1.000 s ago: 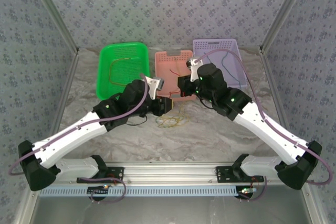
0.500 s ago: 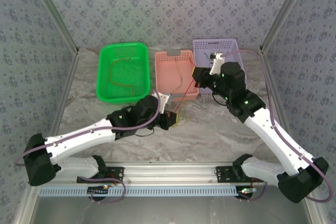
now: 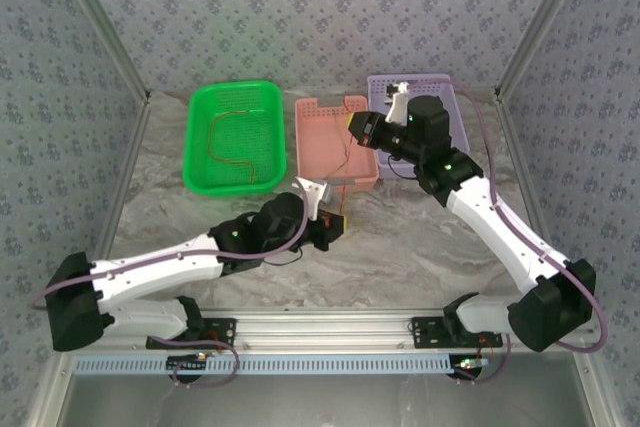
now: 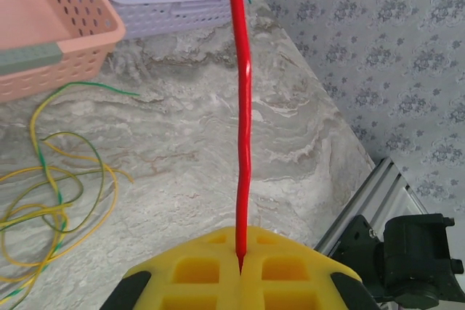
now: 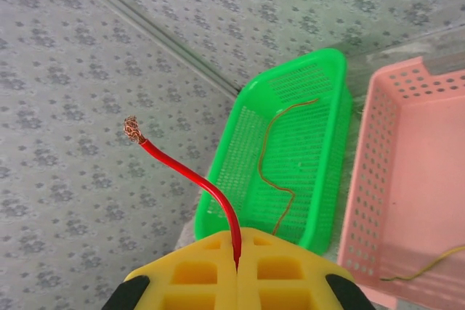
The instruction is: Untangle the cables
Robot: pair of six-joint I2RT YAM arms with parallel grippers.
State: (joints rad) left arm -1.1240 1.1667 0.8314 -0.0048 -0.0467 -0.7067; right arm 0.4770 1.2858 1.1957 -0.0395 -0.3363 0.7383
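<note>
You have the red cable [image 4: 243,107] stretched taut between both arms. The left gripper [image 4: 240,266] is clamped on it mid-table, and the right gripper [image 5: 237,259] is clamped near its bare copper tip, above the pink basket [image 3: 330,112] at the table's far edge. It looks separated, so next lower it into a basket (which one, I cannot tell). The yellow-green cables [image 4: 51,201] lie tangled just beside the left gripper; avoid dragging them.

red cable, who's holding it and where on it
Both. The right gripper pinches the red cable a short way from its bare copper tip; the left gripper pinches it further along.
</note>
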